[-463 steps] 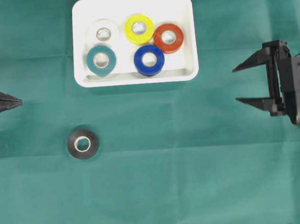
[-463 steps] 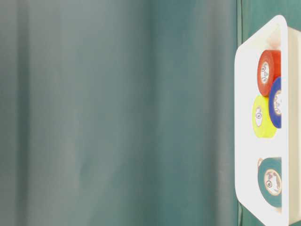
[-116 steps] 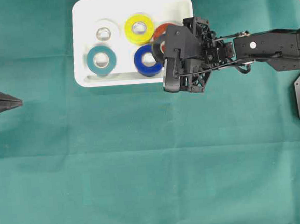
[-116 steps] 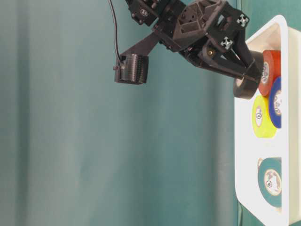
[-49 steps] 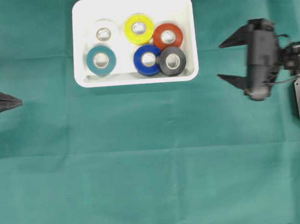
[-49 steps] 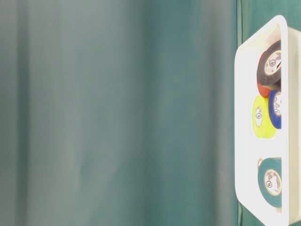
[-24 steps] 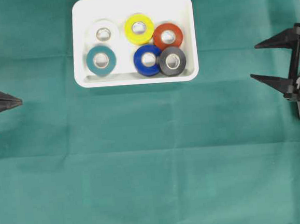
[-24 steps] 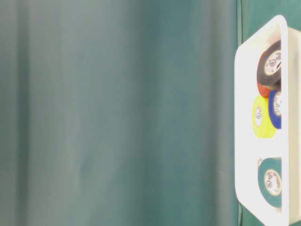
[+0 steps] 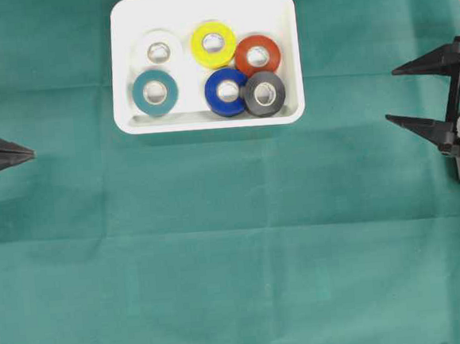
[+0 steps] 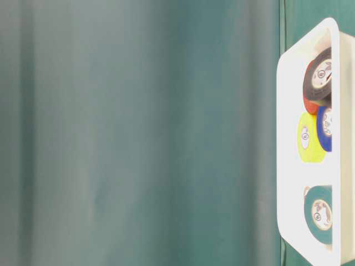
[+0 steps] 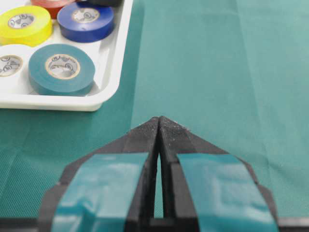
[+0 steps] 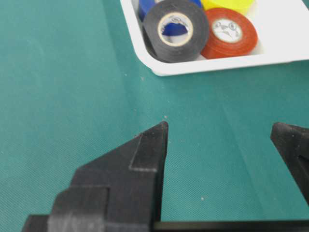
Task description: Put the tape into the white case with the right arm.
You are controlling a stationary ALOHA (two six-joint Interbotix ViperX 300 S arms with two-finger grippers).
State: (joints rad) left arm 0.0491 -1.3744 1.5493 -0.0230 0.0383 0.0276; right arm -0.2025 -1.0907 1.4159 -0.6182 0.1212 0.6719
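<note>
The black tape [image 9: 264, 93] now lies in the white case [image 9: 210, 119] at its right end, apparently leaning on the blue roll [image 9: 228, 91] (the cloth holds no roll now). The right gripper [image 9: 409, 94] has drawn back right, jaws spread and empty; the left gripper [image 9: 31, 155] is closed. The task looks done.

A green cloth [image 9: 243, 243] covers the whole table, creased in faint fold lines. Directly on it rests only the white case [image 9: 201, 5], up at about twelve o'clock, slightly left of centre, sitting flat on the fabric.
</note>
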